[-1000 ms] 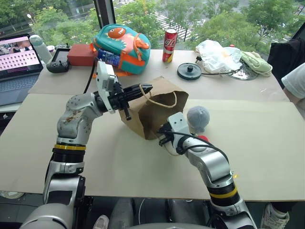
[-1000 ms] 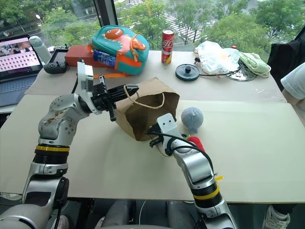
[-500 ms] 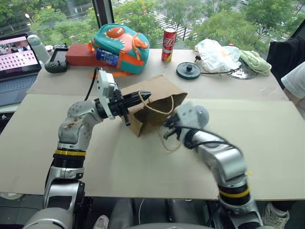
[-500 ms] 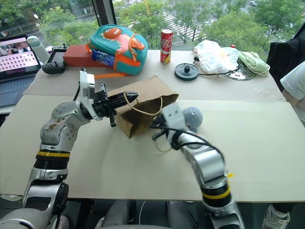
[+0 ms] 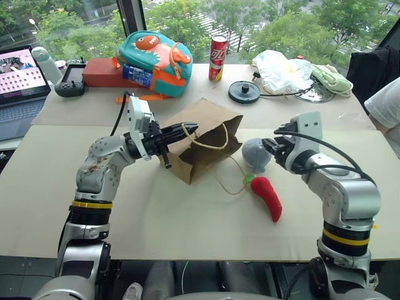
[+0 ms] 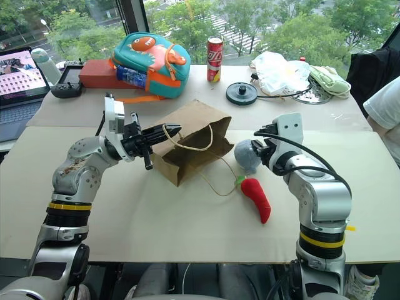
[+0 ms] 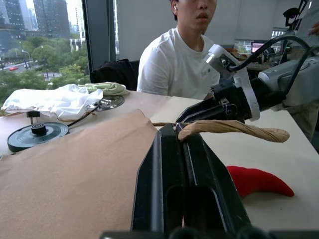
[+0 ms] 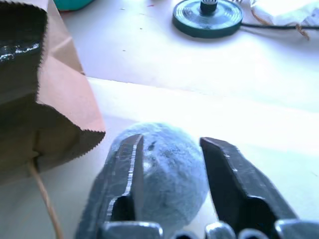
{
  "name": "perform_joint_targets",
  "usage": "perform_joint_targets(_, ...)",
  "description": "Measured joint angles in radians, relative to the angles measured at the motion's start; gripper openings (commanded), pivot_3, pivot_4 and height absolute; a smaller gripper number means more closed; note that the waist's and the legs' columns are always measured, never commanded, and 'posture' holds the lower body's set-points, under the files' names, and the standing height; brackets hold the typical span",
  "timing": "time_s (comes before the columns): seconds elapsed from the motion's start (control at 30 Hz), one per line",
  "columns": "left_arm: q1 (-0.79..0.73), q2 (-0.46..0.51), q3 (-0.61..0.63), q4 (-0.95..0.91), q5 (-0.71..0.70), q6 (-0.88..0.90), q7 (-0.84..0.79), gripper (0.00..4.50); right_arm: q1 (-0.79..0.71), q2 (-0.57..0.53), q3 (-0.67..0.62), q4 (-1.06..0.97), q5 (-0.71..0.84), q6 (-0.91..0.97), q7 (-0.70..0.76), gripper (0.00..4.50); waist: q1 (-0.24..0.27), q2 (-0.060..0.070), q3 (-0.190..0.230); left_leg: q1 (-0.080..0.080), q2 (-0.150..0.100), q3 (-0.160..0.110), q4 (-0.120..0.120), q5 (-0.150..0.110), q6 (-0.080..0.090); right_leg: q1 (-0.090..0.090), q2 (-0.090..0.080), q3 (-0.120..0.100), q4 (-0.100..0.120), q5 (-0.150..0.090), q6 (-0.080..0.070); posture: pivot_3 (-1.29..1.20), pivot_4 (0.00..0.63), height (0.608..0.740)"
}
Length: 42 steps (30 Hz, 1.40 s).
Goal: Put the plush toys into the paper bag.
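Right wrist view shows the right gripper (image 8: 169,164) with its two black fingers apart, one on each side of the fuzzy grey-blue ball (image 8: 172,172). The ball sits right between the open jaws, straight ahead of them, and I cannot tell if the fingers touch it yet. So the right arm is the near one for this toy, and I think closing on the ball is the next job.

From the head views, the ball (image 5: 255,154) rests on the table just right of the paper bag (image 5: 203,140). The red chili pepper (image 5: 267,197) lies on the table a little nearer than the ball. Its long body runs from its green stem, on the far left end, to its tip on the near right. One twine handle of the bag trails on the table close to the stem.

The left gripper (image 5: 186,130) is closed on the bag's other twine handle and holds the bag up by it. The bag's mouth faces right and a bit near, toward the toys.

The table (image 5: 187,225) is flat, pale and bare around the toys. At the far side stand a dinosaur backpack (image 5: 156,55), a red can (image 5: 217,50) and a white plastic bag (image 5: 281,70). A person in white sits at the far right.
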Motion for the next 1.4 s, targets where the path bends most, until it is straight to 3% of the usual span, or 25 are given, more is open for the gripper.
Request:
perform_joint_targets(0.1, 0.0, 0.007, 0.007, -0.003, 0.0, 0.001, 0.007, 0.0, 0.0, 0.027, 0.002, 0.013, 0.006, 0.0, -0.009, 4.29, 0.002, 0.0, 0.0, 0.0, 0.0, 0.0, 0.0, 0.0, 0.0, 0.0, 0.0, 0.0, 0.0, 0.0, 0.0, 0.0, 0.15, 0.733)
perform_joint_targets(0.13, 0.0, 0.009, 0.009, -0.004, 0.0, 0.001, 0.01, 0.0, 0.0, 0.032, 0.003, 0.014, 0.007, 0.0, -0.011, 4.47, 0.002, 0.0, 0.0, 0.0, 0.0, 0.0, 0.0, 0.0, 0.0, 0.0, 0.0, 0.0, 0.0, 0.0, 0.0, 0.0, 0.15, 0.733)
perform_joint_targets(0.6, 0.0, 0.009, 0.024, -0.011, -0.003, 0.024, 0.031, 0.0, 0.012, 0.057, 0.111, 0.173, -0.076, -0.079, -0.109, 4.47, -0.001, 0.0, 0.0, 0.0, 0.0, 0.0, 0.0, 0.0, 0.0, 0.0, 0.0, 0.0, 0.0, 0.0, 0.0, 0.0, 0.15, 0.733)
perform_joint_targets(0.73, 0.0, 0.009, 0.024, -0.011, -0.003, 0.03, 0.033, 0.0, 0.012, 0.069, 0.113, 0.173, -0.075, -0.094, -0.114, 3.51, 0.0, 0.0, 0.0, 0.0, 0.0, 0.0, 0.0, 0.0, 0.0, 0.0, 0.0, 0.0, 0.0, 0.0, 0.0, 0.0, 0.15, 0.733)
perform_joint_targets(0.93, 0.0, 0.007, 0.024, -0.011, -0.003, 0.032, 0.033, 0.0, 0.012, 0.061, 0.12, 0.173, -0.075, -0.111, -0.109, 1.44, 0.0, 0.0, 0.0, 0.0, 0.0, 0.0, 0.0, 0.0, 0.0, 0.0, 0.0, 0.0, 0.0, 0.0, 0.0, 0.0, 0.15, 0.733)
perform_joint_targets(1.13, -0.013, 0.0, 0.034, -0.009, -0.025, 0.043, 0.043, 0.0, 0.021, 0.031, 0.097, 0.126, -0.044, -0.129, -0.066, 1.44, 0.002, 0.0, 0.0, 0.0, 0.0, 0.0, 0.0, 0.0, 0.0, 0.0, 0.0, 0.0, 0.0, 0.0, 0.0, 0.0, 0.15, 0.733)
perform_joint_targets(1.4, -0.03, 0.001, 0.045, -0.006, -0.038, 0.062, 0.047, 0.0, 0.031, -0.099, 0.028, -0.182, 0.212, -0.029, 0.16, 1.44, 0.0, 0.001, 0.0, 0.0, 0.0, 0.0, 0.0, 0.0, 0.0, 0.001, 0.0, 0.0, 0.0, 0.0, 0.0, 0.0, 0.15, 0.733)
